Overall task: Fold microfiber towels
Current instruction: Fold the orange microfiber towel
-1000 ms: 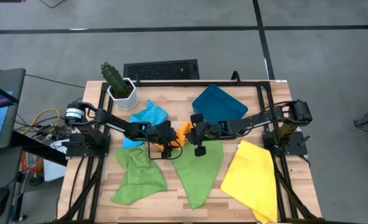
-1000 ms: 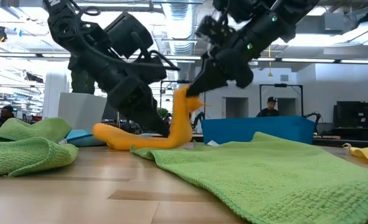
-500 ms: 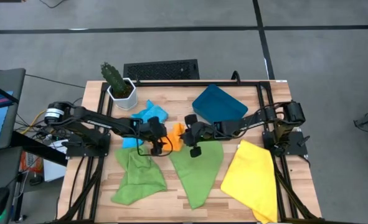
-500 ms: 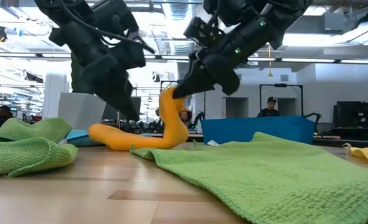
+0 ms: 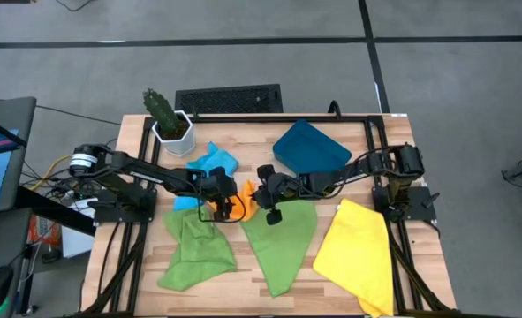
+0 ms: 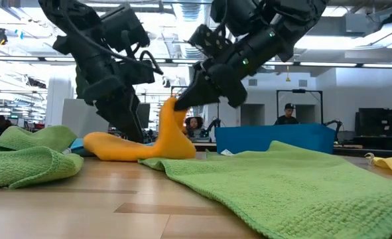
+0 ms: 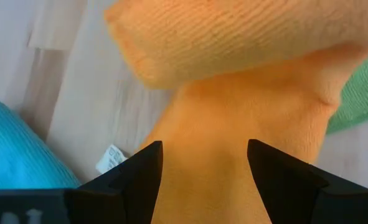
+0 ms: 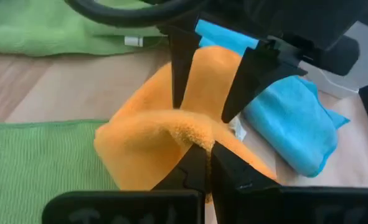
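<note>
The orange towel lies at the table's middle, one edge raised and curled over the rest. My right gripper is shut on that raised edge. My left gripper is open, pointing down over the towel's flat part, one finger on either side of it. A light blue towel lies crumpled just beyond. Two green towels and a yellow towel lie spread along the near side. My right gripper pinches the orange towel's raised edge between its two shut fingers, slanting down from the table's right. The edge is lifted and bent over toward the left, and the rest lies on the table. I cannot tell whether my left gripper's fingers touch the flat part.
A dark teal bin stands at the far right of centre. A potted cactus stands at the far left. The near green towel lies close under my right arm. A person stands in the room beyond the table.
My right gripper has gone toward the table's left edge with the orange towel's raised edge, which has bent over the part still lying on the table. My left gripper has also gone left along the towel.
</note>
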Motion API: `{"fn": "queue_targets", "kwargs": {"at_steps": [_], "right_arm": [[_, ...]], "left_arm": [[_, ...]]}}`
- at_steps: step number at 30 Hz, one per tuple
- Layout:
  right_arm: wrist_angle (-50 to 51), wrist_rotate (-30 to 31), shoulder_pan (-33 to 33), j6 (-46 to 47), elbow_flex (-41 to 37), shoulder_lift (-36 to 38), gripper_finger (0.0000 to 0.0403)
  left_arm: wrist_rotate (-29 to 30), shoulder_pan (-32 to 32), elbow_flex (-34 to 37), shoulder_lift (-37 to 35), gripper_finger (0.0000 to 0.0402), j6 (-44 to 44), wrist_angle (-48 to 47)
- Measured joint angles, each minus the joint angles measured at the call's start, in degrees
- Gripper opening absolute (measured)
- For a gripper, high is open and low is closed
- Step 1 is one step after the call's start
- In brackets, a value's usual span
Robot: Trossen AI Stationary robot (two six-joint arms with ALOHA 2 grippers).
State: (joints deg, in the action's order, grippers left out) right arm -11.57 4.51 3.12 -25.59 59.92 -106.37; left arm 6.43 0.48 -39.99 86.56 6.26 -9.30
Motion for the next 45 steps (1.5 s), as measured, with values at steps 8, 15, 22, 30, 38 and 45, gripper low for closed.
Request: {"fn": "queue_targets", "kwargs": {"at_steps": [8,15,22,30,38,45], "right_arm": [[-0.67,0.01,0.09,-0.36,0.33,0.28,0.0032],[-0.74,0.02,0.13,-0.41,0.33,-0.13,0.0030],[-0.74,0.02,0.11,-0.45,0.33,-0.13,0.0035],[-0.89,0.02,0.13,-0.70,0.87,-0.13,0.0032],[-1.82,-0.17,-0.08,-3.27,2.64,-0.35,0.0031],[-5.44,-0.17,-0.24,-3.36,2.66,-4.89,0.0036]], "left_arm": [[4.27,-2.68,-0.02,-6.93,0.0228,6.13,-9.79],[5.63,-6.71,1.04,-7.88,0.0228,7.80,-8.80],[7.87,-7.10,2.14,-0.65,0.0196,5.78,-5.20],[4.84,-4.52,1.86,5.31,0.0145,0.43,3.91],[2.60,-2.26,1.07,5.66,0.0128,-1.77,4.76],[2.85,-2.23,1.03,5.66,0.0128,-1.70,5.09]]}}
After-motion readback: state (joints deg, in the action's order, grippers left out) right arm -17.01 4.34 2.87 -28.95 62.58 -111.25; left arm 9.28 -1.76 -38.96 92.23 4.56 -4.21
